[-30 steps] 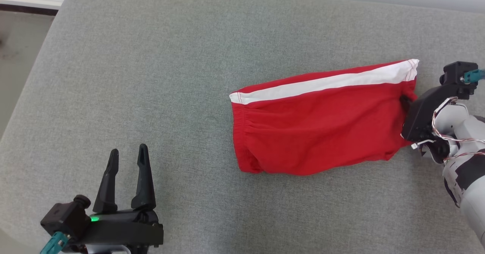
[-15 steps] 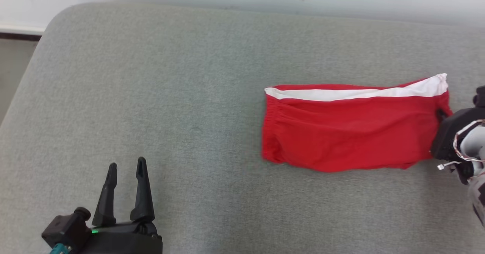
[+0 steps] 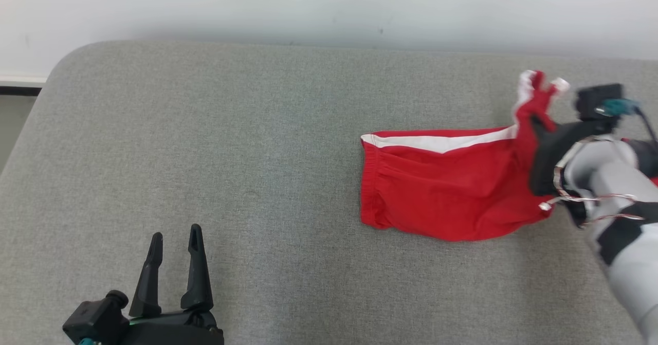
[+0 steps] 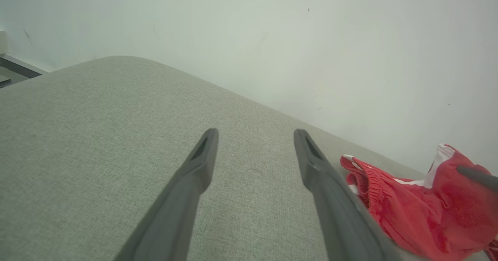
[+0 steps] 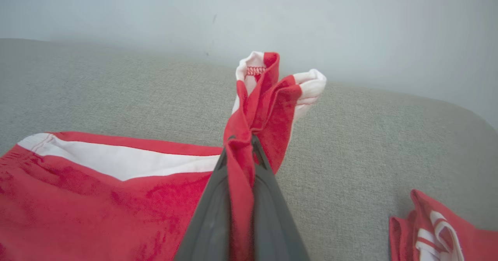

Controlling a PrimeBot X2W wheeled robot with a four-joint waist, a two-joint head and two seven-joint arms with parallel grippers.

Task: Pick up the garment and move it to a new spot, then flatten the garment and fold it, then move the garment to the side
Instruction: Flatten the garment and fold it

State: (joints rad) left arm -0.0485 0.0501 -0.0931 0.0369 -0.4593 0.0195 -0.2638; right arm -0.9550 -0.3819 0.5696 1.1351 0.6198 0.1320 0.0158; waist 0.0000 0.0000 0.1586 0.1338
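Note:
The garment (image 3: 442, 185) is a pair of red shorts with a white side stripe, folded, lying on the grey cushion (image 3: 231, 144) right of the middle. My right gripper (image 3: 534, 124) is shut on its right edge and holds that end up in a bunched peak, while the rest lies on the cushion. In the right wrist view the cloth (image 5: 97, 191) is pinched between the closed fingers of the right gripper (image 5: 243, 140). My left gripper (image 3: 175, 234) stands open at the lower left, far from the shorts, with nothing in it. The left wrist view shows the left gripper (image 4: 255, 134) and the garment (image 4: 412, 210) at lower right.
A second red and white cloth (image 5: 439, 230) lies on the cushion to the right of the held end. A white wall (image 3: 329, 5) runs behind the cushion. The cushion's rounded left corner (image 3: 61, 62) drops to the floor.
The head view has tilted up, bringing the wall in. My right gripper has raised the garment's right end off the cushion and bunched it. The left gripper stays open.

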